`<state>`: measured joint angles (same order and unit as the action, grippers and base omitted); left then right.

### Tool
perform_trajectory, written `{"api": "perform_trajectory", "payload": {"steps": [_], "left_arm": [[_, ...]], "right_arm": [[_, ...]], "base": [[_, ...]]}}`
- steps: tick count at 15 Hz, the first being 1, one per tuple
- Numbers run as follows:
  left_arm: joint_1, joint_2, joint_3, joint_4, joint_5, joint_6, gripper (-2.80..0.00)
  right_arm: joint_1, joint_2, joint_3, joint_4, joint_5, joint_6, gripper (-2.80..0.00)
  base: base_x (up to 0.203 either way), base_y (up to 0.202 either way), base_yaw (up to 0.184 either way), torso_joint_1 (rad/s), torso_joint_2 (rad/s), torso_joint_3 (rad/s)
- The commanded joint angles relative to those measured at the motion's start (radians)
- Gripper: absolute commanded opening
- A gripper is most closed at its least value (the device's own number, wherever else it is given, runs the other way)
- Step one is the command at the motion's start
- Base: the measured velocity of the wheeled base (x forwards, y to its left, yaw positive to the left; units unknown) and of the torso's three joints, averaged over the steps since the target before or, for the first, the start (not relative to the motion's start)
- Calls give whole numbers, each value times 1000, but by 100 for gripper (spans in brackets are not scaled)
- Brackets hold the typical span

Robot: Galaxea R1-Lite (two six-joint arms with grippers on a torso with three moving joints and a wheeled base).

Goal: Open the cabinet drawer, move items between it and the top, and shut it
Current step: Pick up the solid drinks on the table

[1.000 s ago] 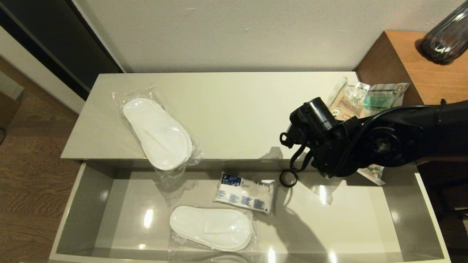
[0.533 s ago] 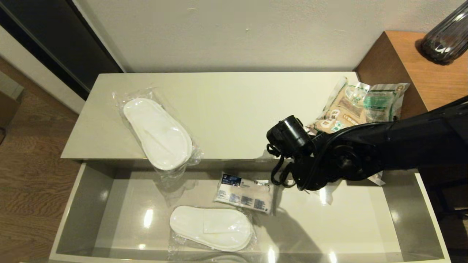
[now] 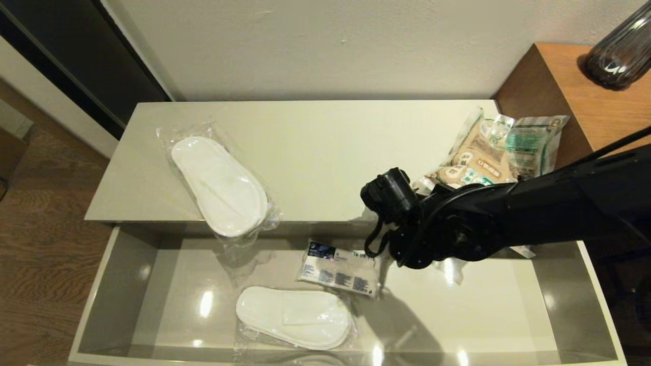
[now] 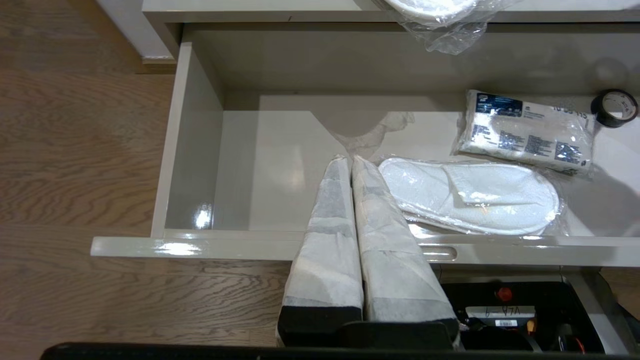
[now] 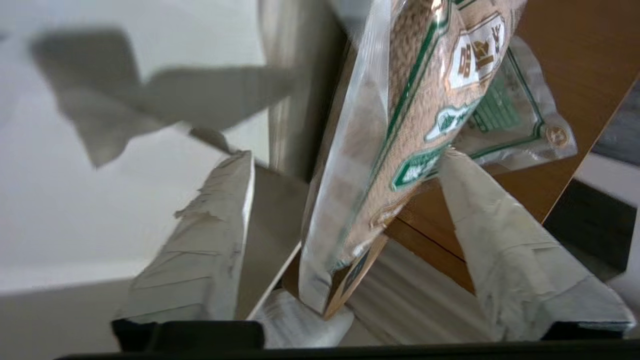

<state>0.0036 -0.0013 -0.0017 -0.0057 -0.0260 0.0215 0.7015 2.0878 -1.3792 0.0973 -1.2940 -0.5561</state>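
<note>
**Cabinet drawer open, grain bag between spread fingers**

The cabinet drawer (image 3: 127,284) stands pulled fully out beneath the top (image 3: 315,147), its grey lining showing.

Leftmost on the top lies one slipper pair (image 3: 219,185), its plastic overhanging the front edge. The left end effector (image 4: 350,165) hangs in front of the drawer's left part, fingers clenched together and holding nothing — parked, it seems. Just beside it in the drawer lies a second slipper pair (image 3: 294,316), and behind that the small white packet (image 3: 339,268) with blue print.

Further right, the right end effector (image 5: 345,190) reaches toward the bag of grain (image 3: 491,150), which lies at the top's right end against the wooden cube (image 3: 574,81), one corner hanging over the front edge. Its fingers are spread, one on each side of the bag's lower edge; I cannot tell whether either touches it.

The bag looks soft and shifting, with slick film — likely to sag and slide. A bite on the filled body rather than the thin sealed rim would probably hold better. The slippers look light, flat and floppy.
</note>
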Motion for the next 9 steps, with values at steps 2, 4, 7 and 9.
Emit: {"api": "perform_trajectory", "payload": {"steps": [2,4,7,9], "left_arm": [[0,1,0,0,0,0,-280],[0,1,0,0,0,0,-280],[1,1,0,0,0,0,-280],[1,1,0,0,-1,0,-280]], "right_arm": [[-37,56,-9,-93,-25,-4,0],[-61,57,-13,-114,-33,-6,0],[-112,58,-29,-125,-33,-11,0],[-146,67,-50,-128,-32,-14,0]], "base": [[0,0,0,0,0,0],[0,0,0,0,0,0],[0,0,0,0,0,0],[0,0,0,0,0,0]]}}
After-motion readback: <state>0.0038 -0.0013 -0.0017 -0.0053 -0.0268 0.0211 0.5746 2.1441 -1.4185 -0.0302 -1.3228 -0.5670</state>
